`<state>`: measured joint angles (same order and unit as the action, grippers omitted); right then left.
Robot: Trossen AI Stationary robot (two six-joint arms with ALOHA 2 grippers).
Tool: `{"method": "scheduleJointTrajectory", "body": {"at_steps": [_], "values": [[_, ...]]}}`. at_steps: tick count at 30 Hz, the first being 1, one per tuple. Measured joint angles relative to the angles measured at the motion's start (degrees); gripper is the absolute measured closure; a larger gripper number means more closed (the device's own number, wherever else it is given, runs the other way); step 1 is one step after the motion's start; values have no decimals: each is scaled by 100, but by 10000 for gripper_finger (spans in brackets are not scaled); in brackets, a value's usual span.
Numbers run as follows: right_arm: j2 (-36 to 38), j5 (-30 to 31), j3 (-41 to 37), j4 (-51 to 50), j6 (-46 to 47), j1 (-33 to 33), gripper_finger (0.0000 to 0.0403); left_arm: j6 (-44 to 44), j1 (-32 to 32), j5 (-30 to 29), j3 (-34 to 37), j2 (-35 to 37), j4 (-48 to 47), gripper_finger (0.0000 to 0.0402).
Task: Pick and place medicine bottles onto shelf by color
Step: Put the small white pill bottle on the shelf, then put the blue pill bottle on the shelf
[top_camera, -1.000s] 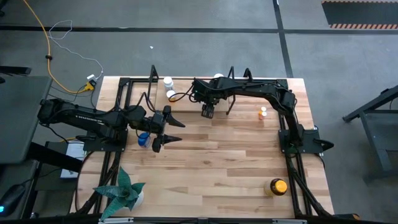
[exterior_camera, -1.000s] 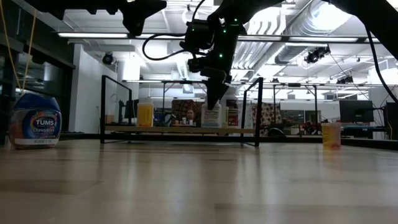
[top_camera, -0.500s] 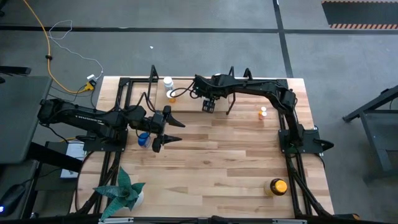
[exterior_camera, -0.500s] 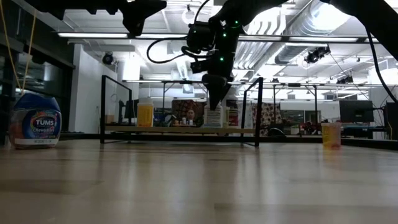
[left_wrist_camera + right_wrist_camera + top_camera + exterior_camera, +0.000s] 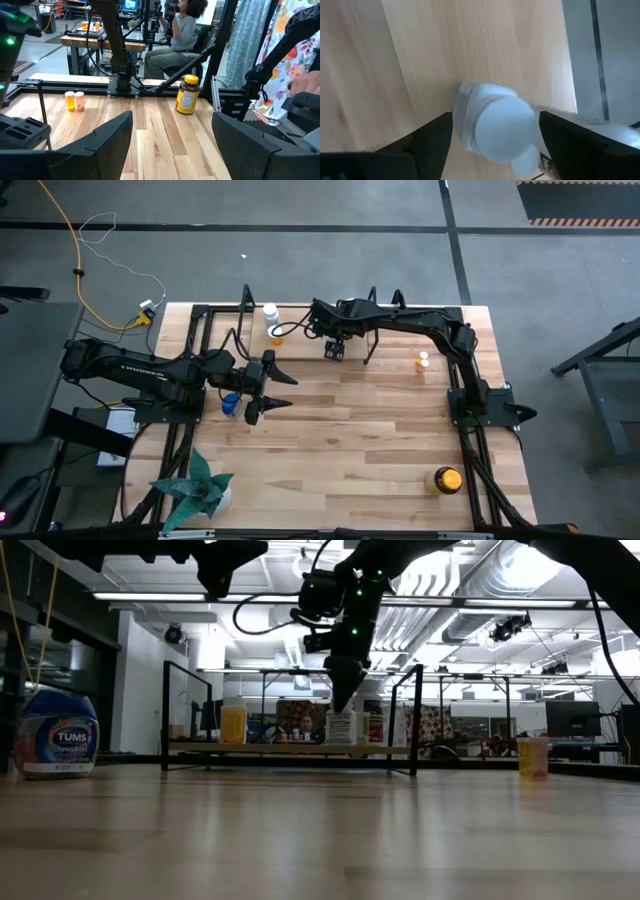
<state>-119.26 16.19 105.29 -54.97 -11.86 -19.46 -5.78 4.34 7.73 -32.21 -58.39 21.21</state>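
Observation:
The shelf [image 5: 247, 302] stands at the table's far edge, and its wooden floor [image 5: 290, 749] shows in the low view. A white bottle [image 5: 340, 727] stands upright on that floor. My right gripper [image 5: 335, 349] [image 5: 339, 705] hangs over it, pointing down and open. In the right wrist view the white-capped bottle [image 5: 495, 130] fills the gap of that gripper [image 5: 495, 117]. My left gripper [image 5: 272, 399] [image 5: 172, 117] waits open at mid-left, above a blue bottle [image 5: 230, 402] [image 5: 58, 735]. My right gripper comes from above with one finger [image 5: 430, 142] on each side of the white bottle's cap [image 5: 502, 122]. The bottle stands on the shelf floor. Whether the fingers touch the cap I cannot tell.
A white bottle [image 5: 270, 312] and an orange one [image 5: 277, 333] stand at the shelf's left end. Small orange bottles [image 5: 423, 362] [image 5: 75, 101] stand at right. The amber bottle [image 5: 445, 479] [image 5: 188, 95] is near the near-right corner, and a teal plant [image 5: 200, 490] at near left. A seated person shows beyond the table.
My right gripper has moved toward the table's far edge, from in front of the shelf to over the shelf with the white bottle. The bottle has moved a little back with it and been let go on the shelf.

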Motion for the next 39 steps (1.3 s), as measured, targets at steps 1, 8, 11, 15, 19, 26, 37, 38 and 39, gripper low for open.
{"method": "scheduleJointTrajectory", "body": {"at_steps": [1,8,11,15,19,26,37,38,39], "values": [[4,-1,47,0,-6,2,114,0,0,0,0,0,0,138],[389,-7,191,3,-19,-3,114,0,2,0,0,0,-45,138],[701,-15,188,-21,-2,1,114,0,1,0,0,0,-74,138],[1271,-62,178,-69,154,81,114,0,2,2,0,0,-90,138],[1833,-384,175,-5,285,281,114,-2,2,17,0,0,-92,138],[2926,-584,-1192,1543,143,993,114,-2,2,17,0,0,-135,138],[5816,-508,-5966,5677,980,1345,114,-2,2,-169,-2,0,-161,138],[6000,-507,-6269,6063,1065,1361,114,-2,2,-259,-2,0,-148,138],[6157,-507,-6531,6456,1168,1372,114,-2,0,-343,0,0,-149,138]]}}
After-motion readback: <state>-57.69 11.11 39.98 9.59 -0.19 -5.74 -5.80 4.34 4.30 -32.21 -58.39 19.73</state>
